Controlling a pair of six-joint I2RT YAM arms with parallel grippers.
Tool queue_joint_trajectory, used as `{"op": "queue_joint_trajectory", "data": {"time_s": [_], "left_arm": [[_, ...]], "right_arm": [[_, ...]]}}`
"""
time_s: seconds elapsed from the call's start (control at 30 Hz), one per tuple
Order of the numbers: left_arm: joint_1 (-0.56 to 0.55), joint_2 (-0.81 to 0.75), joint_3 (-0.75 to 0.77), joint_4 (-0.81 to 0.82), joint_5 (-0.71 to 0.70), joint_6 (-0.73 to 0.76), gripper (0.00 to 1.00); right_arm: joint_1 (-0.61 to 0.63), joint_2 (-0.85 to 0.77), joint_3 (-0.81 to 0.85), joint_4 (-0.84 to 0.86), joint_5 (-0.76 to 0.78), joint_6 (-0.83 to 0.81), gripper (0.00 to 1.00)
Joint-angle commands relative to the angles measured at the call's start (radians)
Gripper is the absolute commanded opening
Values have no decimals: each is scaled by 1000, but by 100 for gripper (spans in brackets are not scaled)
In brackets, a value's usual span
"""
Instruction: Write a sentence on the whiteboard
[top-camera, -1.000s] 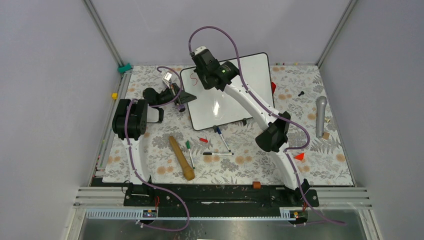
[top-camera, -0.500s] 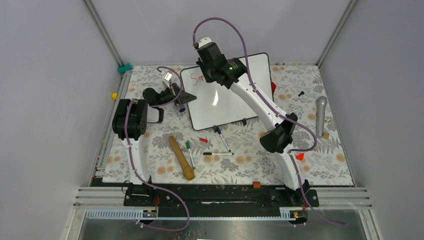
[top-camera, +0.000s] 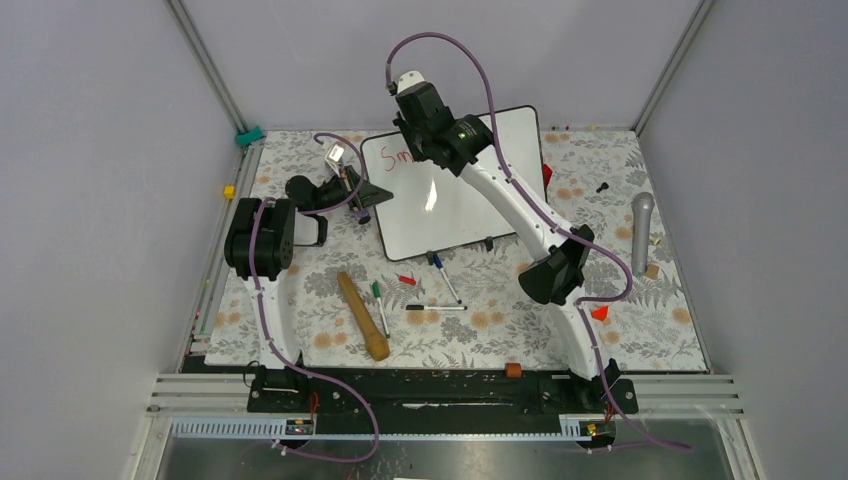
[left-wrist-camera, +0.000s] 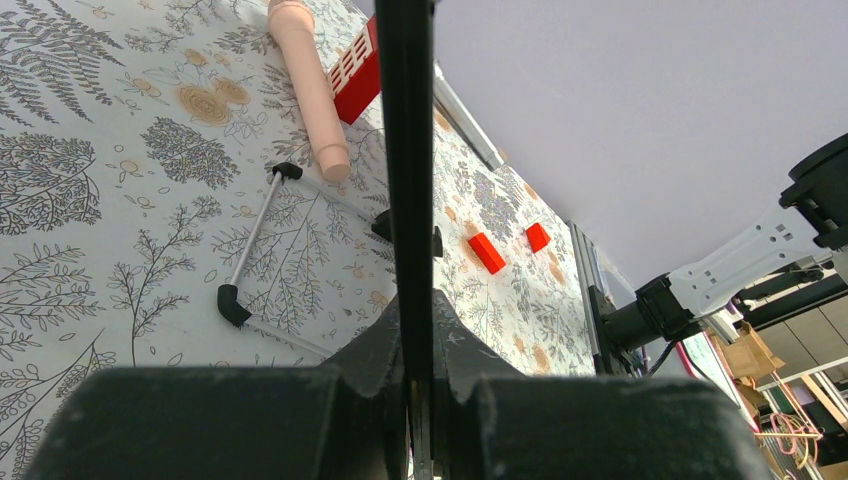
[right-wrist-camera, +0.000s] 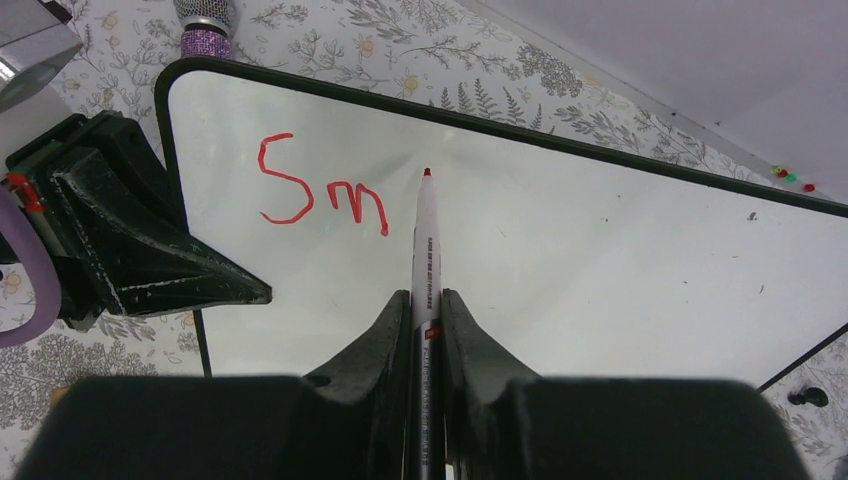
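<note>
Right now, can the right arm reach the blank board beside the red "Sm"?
Probably yes: the right gripper holds the red marker tip just beside the letters, and the whiteboard there is bare.

Plain pale lilac-grey walls (top-camera: 90, 150) are closing in on three sides, with slanting aluminium posts (top-camera: 205, 65) running up the two far corners. A surface (top-camera: 480, 340) covered in a grey fern-and-flower print (orange blooms dotted about) is filling the floor of the enclosure, and even, soft light is falling throughout.
</note>
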Motion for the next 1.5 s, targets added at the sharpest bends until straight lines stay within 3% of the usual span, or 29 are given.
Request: {"op": "queue_joint_trajectory", "data": {"time_s": [0.0, 0.43, 1.07, 1.47], "left_arm": [[-13, -23, -25, 37, 83, 62, 0], [-13, -23, -26, 37, 82, 62, 0], [-13, -23, -26, 36, 82, 60, 0], [-13, -23, -24, 36, 83, 61, 0]], "right_arm": [[-17, 13, 43, 50, 16, -14, 0], [-30, 56, 35, 73, 17, -9, 0], [-28, -68, 10, 15, -10, 5, 0], [-29, -32, 19, 8, -37, 5, 0]]}}
